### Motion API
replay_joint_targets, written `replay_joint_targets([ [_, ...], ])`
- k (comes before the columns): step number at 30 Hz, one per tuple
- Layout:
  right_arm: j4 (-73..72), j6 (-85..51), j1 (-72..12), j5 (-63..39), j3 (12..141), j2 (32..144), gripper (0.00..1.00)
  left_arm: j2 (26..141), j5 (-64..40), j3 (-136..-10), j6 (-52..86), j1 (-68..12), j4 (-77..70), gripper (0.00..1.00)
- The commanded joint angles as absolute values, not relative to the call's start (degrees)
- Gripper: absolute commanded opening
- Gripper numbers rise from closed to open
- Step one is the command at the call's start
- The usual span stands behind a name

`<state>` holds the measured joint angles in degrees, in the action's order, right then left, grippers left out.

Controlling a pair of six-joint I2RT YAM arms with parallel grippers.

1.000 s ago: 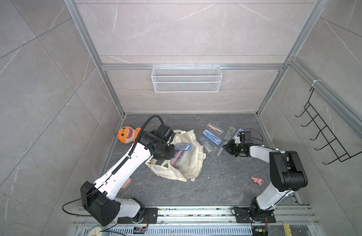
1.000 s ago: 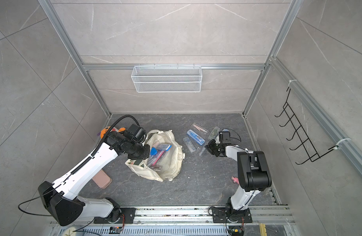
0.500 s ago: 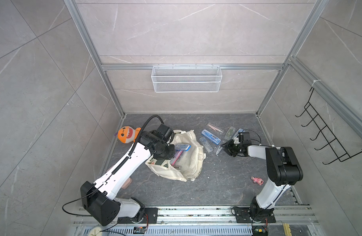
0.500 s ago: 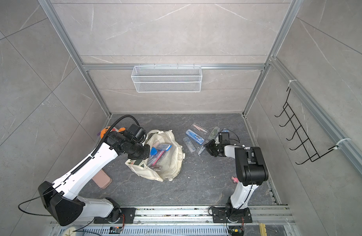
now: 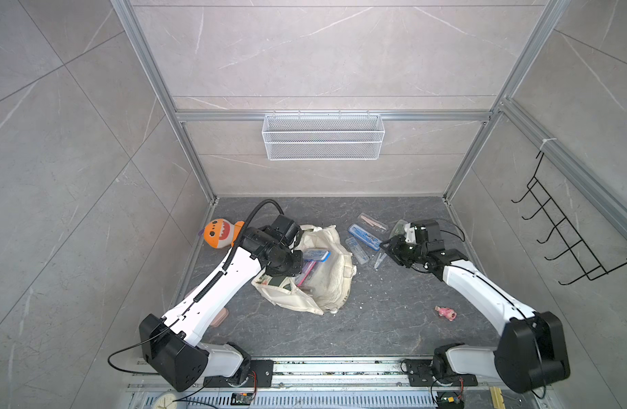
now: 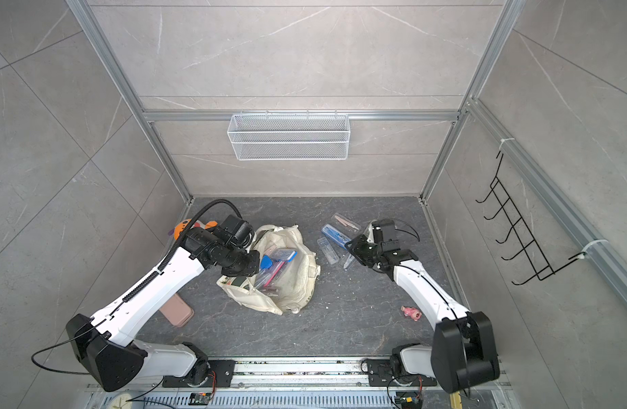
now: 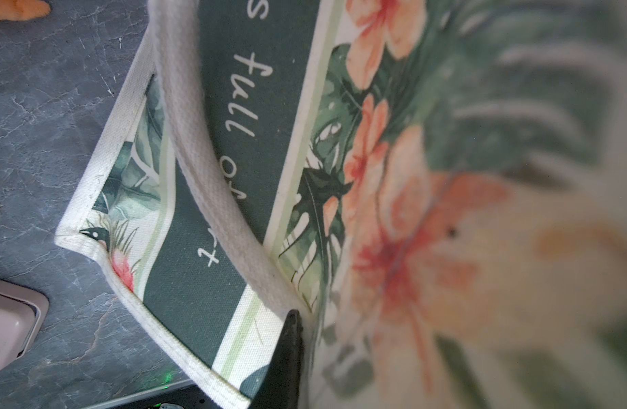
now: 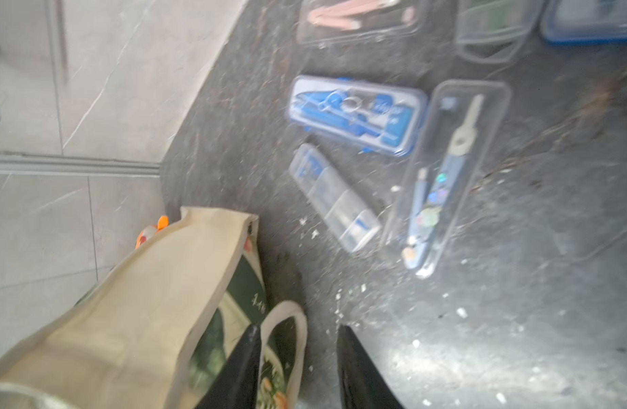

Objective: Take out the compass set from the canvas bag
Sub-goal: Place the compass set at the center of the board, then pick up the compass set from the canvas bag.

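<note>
in the lower right of both top views, the right arm (image 5: 482,294) has swung its elbow back toward the near rail. further up the frame, the right pincer (image 8: 299,354) has let go. its jaws were closer together a moment ago, and now they stand apart with nothing between them. just past it, right of the middle, the compass set (image 5: 380,260) lies flat on the dark table (image 5: 393,318). it is outside the canvas bag (image 5: 335,283) and just beside a small clear case (image 5: 357,250). so i think this set is out and put down. the left pincer (image 5: 297,258) has not moved. it is clenched on the bag's rim.

the right wrist view shows the blue compass itself inside its long clear case. in the top views it is only a thin pale strip. the top views look down into the bag, where a blue-lidded case (image 6: 283,254) and a pink case (image 6: 274,271) still lie. the left wrist view shows the bag's dark green panel with white letters. it also shows one black finger (image 7: 289,354) pressed on the cloth by the handle's root.
</note>
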<state>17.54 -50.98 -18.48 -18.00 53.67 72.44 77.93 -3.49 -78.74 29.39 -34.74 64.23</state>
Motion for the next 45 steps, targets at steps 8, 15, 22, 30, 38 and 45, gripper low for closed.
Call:
replay_joint_targets([
  [8,27.7,-60.3,-43.1,0.4,64.4,72.7,0.39,76.6,-5.5,-80.8,29.2,-34.8,61.5,0.00],
  [15,28.7,-64.9,-52.0,6.9,70.7,78.9,0.39,77.2,-6.2,-80.0,29.5,-34.8,58.6,0.00],
  [22,27.1,-69.7,-55.3,9.9,73.0,84.1,0.36,78.2,-7.2,-80.4,29.1,-34.8,57.3,0.00],
  [30,27.1,-73.3,-55.6,14.8,75.8,89.8,0.39,78.0,-8.6,-80.3,28.1,-34.8,57.1,0.00],
  [38,26.8,-76.7,-53.7,19.7,77.6,95.9,0.46,77.3,-9.2,-79.6,27.6,-34.8,56.9,0.00],
  [45,24.8,-78.3,-49.7,17.2,79.4,101.8,0.46,77.0,-10.1,-78.5,27.5,-34.8,56.5,0.00],
])
